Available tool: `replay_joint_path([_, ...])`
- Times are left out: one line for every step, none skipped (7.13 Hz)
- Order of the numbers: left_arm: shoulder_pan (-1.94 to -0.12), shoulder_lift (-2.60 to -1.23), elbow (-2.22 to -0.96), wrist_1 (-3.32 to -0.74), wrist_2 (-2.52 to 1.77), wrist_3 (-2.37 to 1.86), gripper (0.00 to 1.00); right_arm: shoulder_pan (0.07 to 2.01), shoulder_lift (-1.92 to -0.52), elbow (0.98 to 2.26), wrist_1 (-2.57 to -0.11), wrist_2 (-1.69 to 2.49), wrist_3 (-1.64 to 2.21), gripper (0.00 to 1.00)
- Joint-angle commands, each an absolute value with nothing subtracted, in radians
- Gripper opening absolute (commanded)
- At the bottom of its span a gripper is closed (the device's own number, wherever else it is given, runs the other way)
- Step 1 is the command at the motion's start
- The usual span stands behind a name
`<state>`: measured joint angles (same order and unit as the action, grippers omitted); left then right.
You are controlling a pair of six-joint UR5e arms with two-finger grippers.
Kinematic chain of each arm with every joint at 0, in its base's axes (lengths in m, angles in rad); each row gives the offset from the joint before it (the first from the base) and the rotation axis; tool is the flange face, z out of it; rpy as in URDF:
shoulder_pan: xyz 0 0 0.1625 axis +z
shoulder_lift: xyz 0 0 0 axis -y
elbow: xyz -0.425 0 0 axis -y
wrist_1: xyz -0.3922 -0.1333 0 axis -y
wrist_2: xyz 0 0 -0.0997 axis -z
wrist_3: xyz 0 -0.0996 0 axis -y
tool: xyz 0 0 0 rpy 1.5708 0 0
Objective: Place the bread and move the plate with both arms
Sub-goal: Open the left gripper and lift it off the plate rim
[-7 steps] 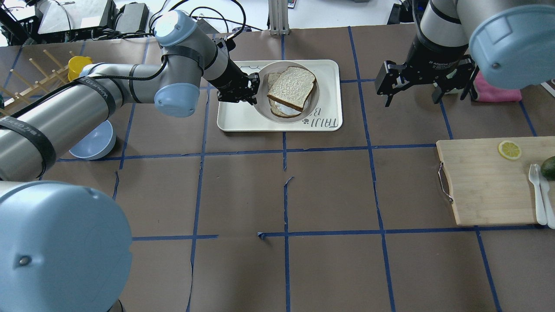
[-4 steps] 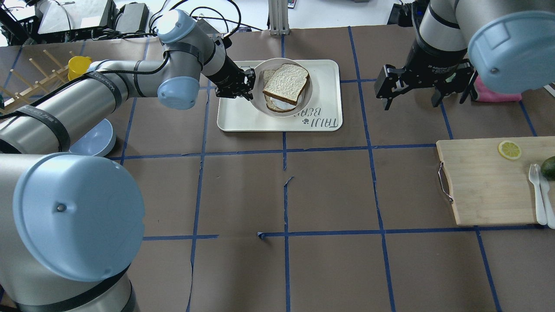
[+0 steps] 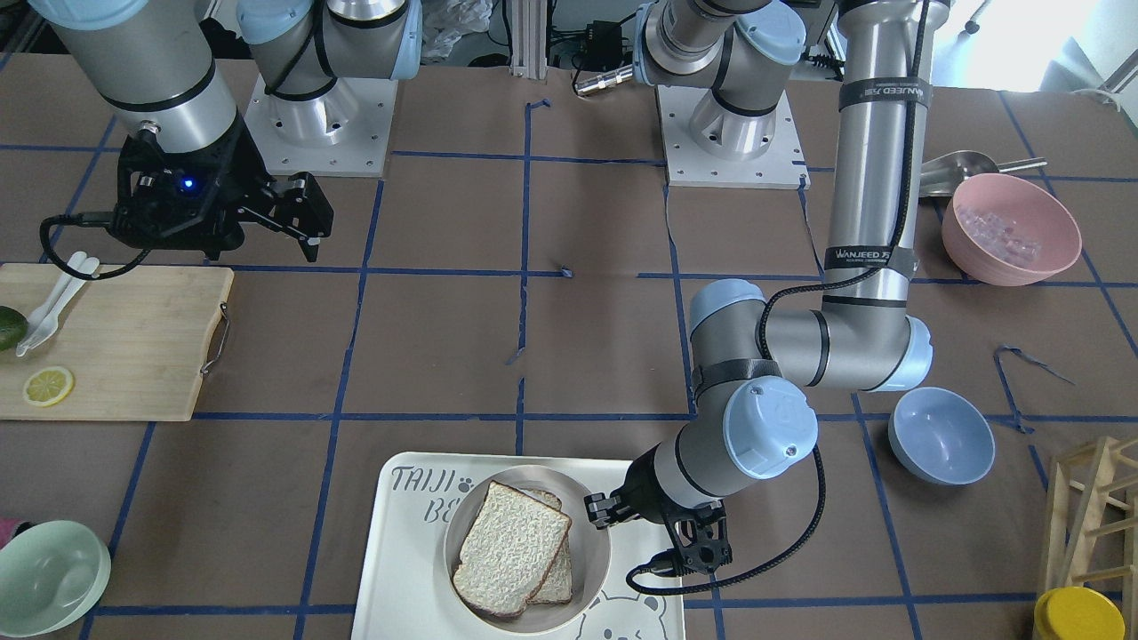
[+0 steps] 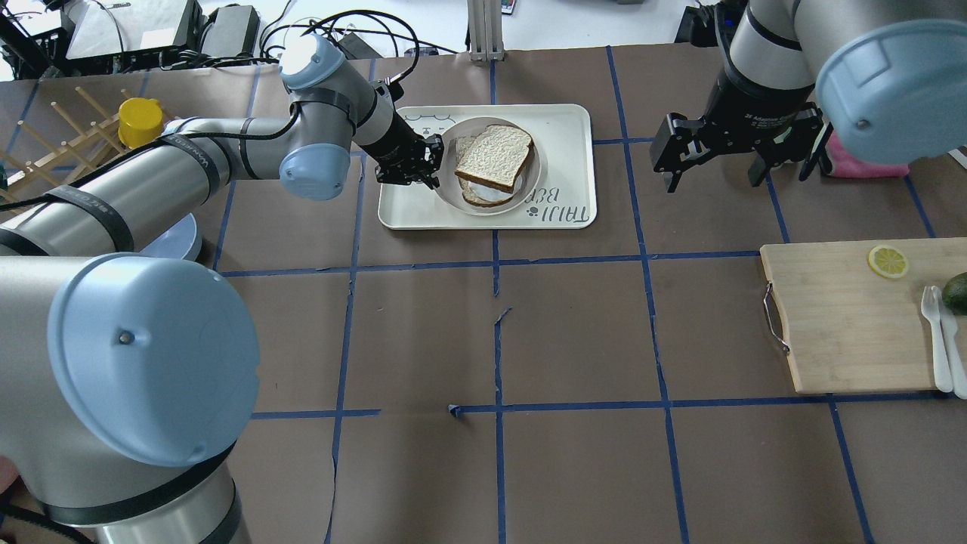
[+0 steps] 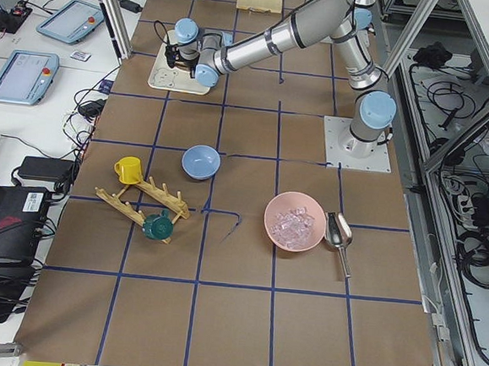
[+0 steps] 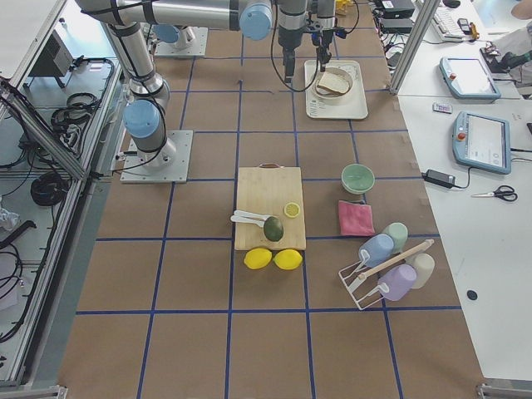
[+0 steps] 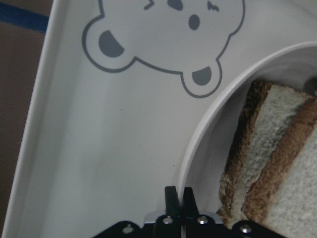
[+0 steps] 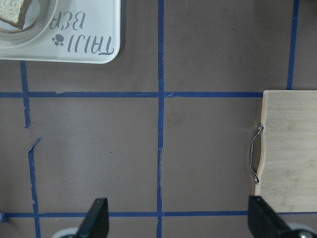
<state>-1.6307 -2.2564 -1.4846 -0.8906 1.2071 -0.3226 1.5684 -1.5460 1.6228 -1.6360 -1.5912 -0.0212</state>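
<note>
You had the left gripper [image 7: 179, 191] clamped on the left rim of the round off-white shallow plate [image 3: 591, 542], jaws pinched tight over the edge in the wrist view. The plate sat on the large white rectangular bear-print tray [image 4: 563, 136] at the far middle of the brown paper-covered table [image 4: 574, 332]. The pale squarish bread slice with brown crust [image 4: 495, 155] lay in the plate, skewed on top of a smaller slice with fried egg [image 4: 489, 194]. The right gripper [image 8: 181, 220] hung spread wide and empty to the right of the tray, well apart from the plate. Risks, as I judged them: a one-sided rim pinch could let the plate tip or slip if you lifted before the right gripper took the opposite rim. A tilt would slide the loose bread off the egg slice. Dragging could catch the plate on the tray's raised lip and shove the tray. The right fingers coming in could bump the bread. Writing: the tray read "TAIJI BEAR". The black strap [image 3: 861, 256] on the left arm [image 3: 827, 351] read "WANJEED". White print on the right gripper's body was too blurred to read.
</note>
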Motion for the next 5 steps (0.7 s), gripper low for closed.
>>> replay_joint_path([-1.631, -2.241, -1.479, -0.899, 1.212, -0.353, 1.0, 1.569, -1.552, 1.623, -1.635, -1.589, -0.023, 1.0])
replay_joint_path([-1.631, -2.217, -1.47, -0.964, 1.215, -0.351, 1.0, 1.569, -1.552, 1.621, -1.635, -1.589, -0.023, 1.0])
replay_joint_path([-1.631, -2.171, -1.463, -1.027, 1.219, -0.351, 1.0, 1.569, -1.555, 1.621, -1.635, -1.589, -0.023, 1.0])
replay_joint_path([-1.632, -2.099, -1.463, -1.161, 1.221, -0.35, 1.0, 1.569, -1.563, 1.621, -1.637, -1.588, -0.023, 1.0])
replay_joint_path([-1.632, -2.021, -1.466, -1.26, 1.235, -0.347, 1.0, 1.569, -1.565, 1.621, -1.635, -1.589, -0.023, 1.0])
